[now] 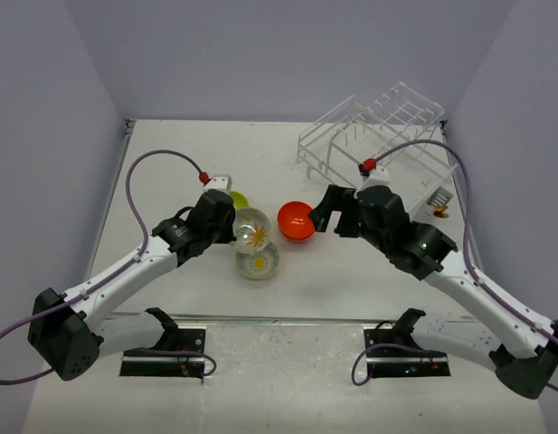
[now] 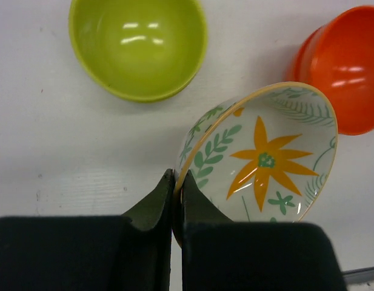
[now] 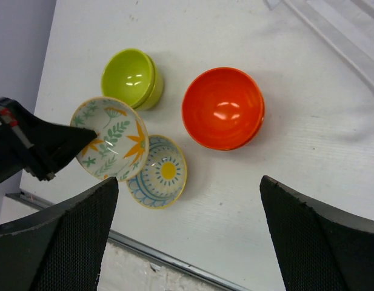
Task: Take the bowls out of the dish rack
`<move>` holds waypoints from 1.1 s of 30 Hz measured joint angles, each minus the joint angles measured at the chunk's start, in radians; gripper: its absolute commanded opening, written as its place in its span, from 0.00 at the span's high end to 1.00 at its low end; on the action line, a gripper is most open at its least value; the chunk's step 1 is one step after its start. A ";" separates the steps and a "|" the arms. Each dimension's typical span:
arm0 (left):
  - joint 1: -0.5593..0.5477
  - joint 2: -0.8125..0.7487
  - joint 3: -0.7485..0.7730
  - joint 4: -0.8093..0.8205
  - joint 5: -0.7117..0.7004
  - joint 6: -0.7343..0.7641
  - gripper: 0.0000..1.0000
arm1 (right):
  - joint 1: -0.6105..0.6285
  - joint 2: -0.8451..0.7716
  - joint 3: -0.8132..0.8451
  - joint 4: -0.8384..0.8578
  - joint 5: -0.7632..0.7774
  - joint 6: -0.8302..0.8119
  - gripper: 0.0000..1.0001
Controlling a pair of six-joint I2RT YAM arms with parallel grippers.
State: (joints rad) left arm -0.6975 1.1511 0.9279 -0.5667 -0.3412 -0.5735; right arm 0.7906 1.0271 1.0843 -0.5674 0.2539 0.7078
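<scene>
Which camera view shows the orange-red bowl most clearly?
The right wrist view: the orange-red bowl is whole there and its inside is visible. The left wrist view cuts it off at the right edge. The top external view shows it only small.

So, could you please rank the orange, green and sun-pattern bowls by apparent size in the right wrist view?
1. orange bowl
2. green bowl and sun-pattern bowl: these look alike, and the sun-pattern one is partly covered, so I won't rank them.
</scene>
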 measured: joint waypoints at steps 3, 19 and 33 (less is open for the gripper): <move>0.077 -0.009 -0.131 0.051 0.085 -0.021 1.00 | -0.020 -0.118 -0.068 -0.013 0.016 -0.004 0.01; 0.082 -0.010 -0.232 0.192 0.317 -0.046 1.00 | -0.033 -0.105 -0.174 0.006 -0.053 -0.057 0.01; 0.082 -0.018 -0.272 0.199 0.354 -0.042 0.45 | -0.033 -0.120 -0.206 0.037 -0.083 -0.070 0.01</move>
State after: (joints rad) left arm -0.6155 1.1328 0.6563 -0.3676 0.0124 -0.6151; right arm 0.7578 0.9073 0.8783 -0.5304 0.1707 0.6380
